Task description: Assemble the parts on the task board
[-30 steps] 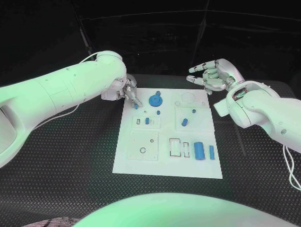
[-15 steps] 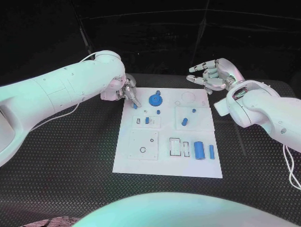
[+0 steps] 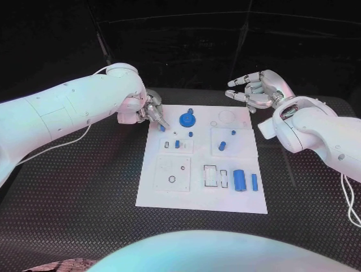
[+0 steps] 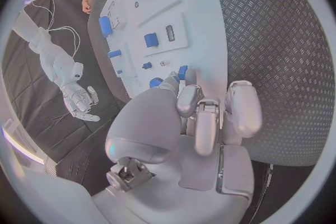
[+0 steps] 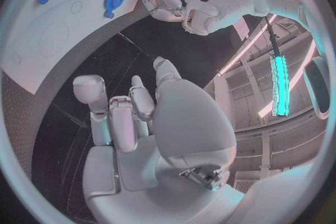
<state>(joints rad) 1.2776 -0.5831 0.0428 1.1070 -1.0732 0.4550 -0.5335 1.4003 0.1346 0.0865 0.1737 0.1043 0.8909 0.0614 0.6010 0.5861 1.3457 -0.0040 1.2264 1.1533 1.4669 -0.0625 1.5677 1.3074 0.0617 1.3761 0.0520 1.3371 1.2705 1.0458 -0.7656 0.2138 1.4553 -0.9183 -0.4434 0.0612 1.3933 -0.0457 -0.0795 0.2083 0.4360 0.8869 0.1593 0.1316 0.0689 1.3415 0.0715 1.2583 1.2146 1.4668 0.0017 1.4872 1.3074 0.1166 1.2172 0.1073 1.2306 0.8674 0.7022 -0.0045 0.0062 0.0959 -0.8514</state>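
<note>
Left hand (image 3: 151, 109) sits over the far left corner of the task board (image 3: 170, 198), fingers bunched and pointing down at a small blue part (image 3: 161, 128) right at its fingertips. The left wrist view puts a blue piece just beyond the curled fingers (image 4: 197, 106), but whether it is pinched or only touched cannot be told from either view. Judgement: the step in hand is picking up or seating this small part. To do it well the hand should keep the piece upright, close on it from opposite sides rather than from above, and avoid nudging the blue gear (image 3: 187, 119) that lies just beside it on the board. Other blue parts are spread over the board: two small pegs (image 3: 177, 144) near the middle and a larger cylinder (image 3: 239, 181) with a thin bar beside it in the near right area. Right hand (image 3: 259, 89) is raised past the far right corner of the board, above the counter (image 3: 74, 187), fingers loosely curled and apart, holding nothing. Left forearm crosses in low from the side, wrist bent down toward the board.
</note>
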